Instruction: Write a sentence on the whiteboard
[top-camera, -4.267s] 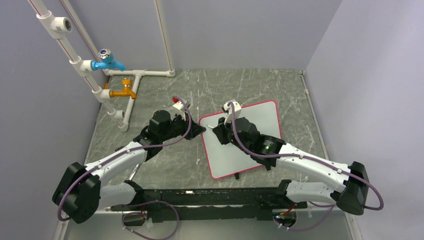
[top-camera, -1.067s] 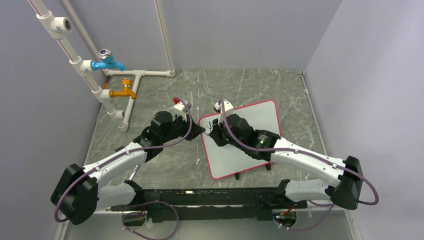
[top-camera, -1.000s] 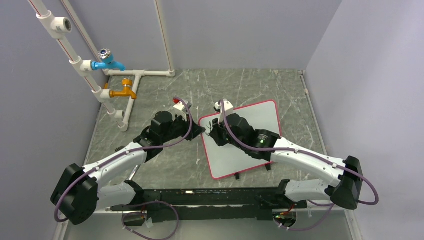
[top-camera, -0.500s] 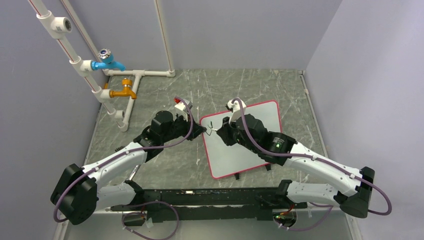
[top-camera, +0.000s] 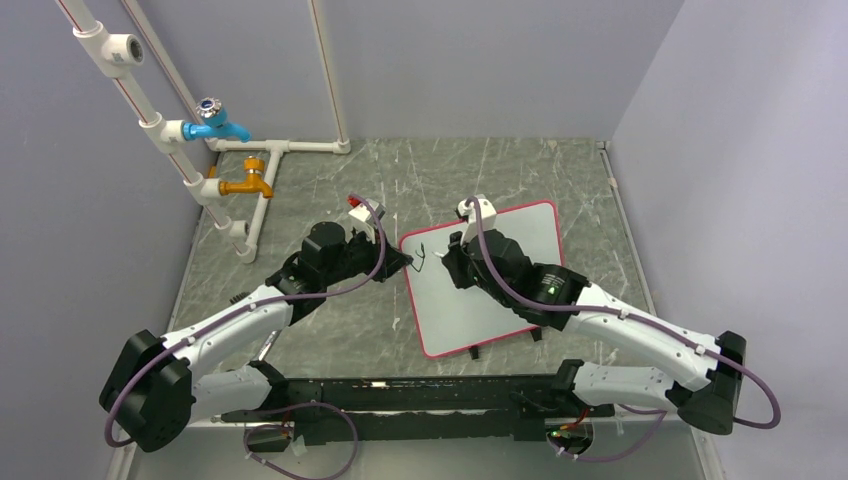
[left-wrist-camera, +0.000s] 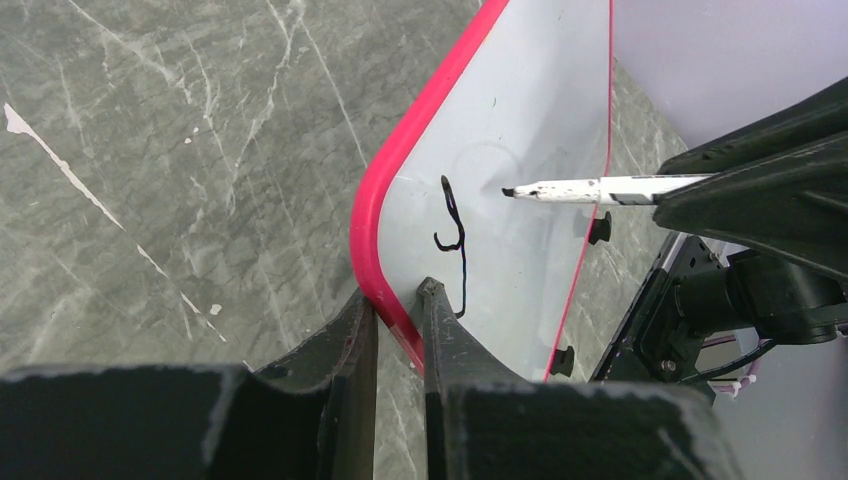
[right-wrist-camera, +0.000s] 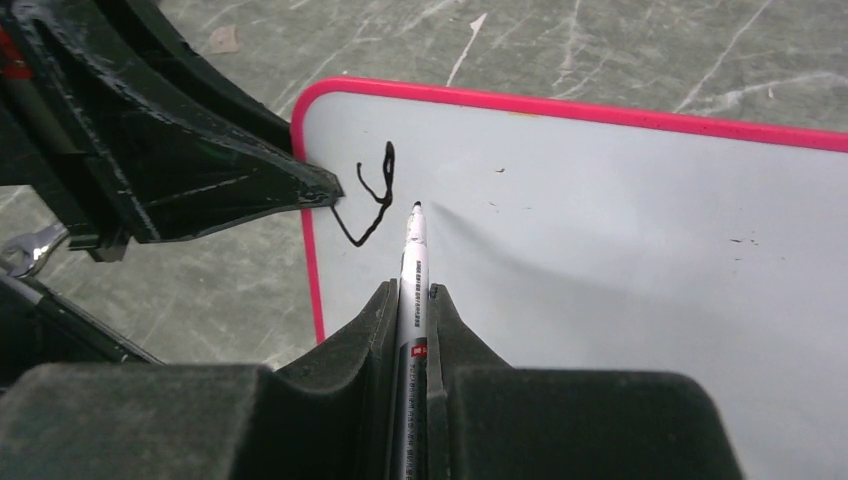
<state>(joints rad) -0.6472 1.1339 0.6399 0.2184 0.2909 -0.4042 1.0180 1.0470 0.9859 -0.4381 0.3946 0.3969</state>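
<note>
The whiteboard (top-camera: 525, 235) lies at mid table, white with a red-pink rim, also in the left wrist view (left-wrist-camera: 520, 130) and the right wrist view (right-wrist-camera: 620, 210). A black scribble (right-wrist-camera: 375, 200) sits near its far left corner. My left gripper (left-wrist-camera: 397, 290) is shut on the board's left rim (left-wrist-camera: 385, 200). My right gripper (right-wrist-camera: 408, 290) is shut on a white marker (right-wrist-camera: 412, 260), tip pointing at the board just right of the scribble; the marker also shows in the left wrist view (left-wrist-camera: 610, 188). Whether the tip touches the board I cannot tell.
White pipes with a blue tap (top-camera: 215, 120) and an orange tap (top-camera: 248, 183) stand at the far left. A small red and white part sits on the left gripper. Grey walls close in the marble table (top-camera: 480, 170) on three sides.
The right gripper with the marker has moved from the board's far left corner to the right. A black scribble now shows where it was. The left gripper has stayed on the rim.
</note>
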